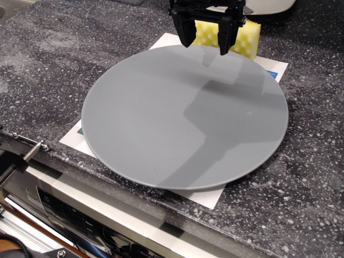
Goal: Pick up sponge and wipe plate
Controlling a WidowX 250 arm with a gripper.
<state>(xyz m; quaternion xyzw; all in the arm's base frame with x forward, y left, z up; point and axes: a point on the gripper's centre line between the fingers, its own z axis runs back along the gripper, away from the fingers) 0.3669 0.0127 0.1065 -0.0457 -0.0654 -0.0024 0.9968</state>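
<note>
The large round grey plate (185,115) lies flat on a white paper sheet (207,194) on the dark speckled counter. The small yellow sponge (246,38) sits just beyond the plate's far rim, on the paper. My black gripper (206,47) hangs at the top of the view, over the plate's far edge and in front of the sponge. Its two fingers (188,32) stand apart, and yellow foam shows between them. The sponge's right part sticks out past the right finger. Whether the fingers touch the sponge is unclear.
The counter (54,59) ends at a front edge with an appliance control panel (86,217) below. A metal clamp (33,149) sits at the left front edge. A white object (269,5) stands behind the sponge at the top right.
</note>
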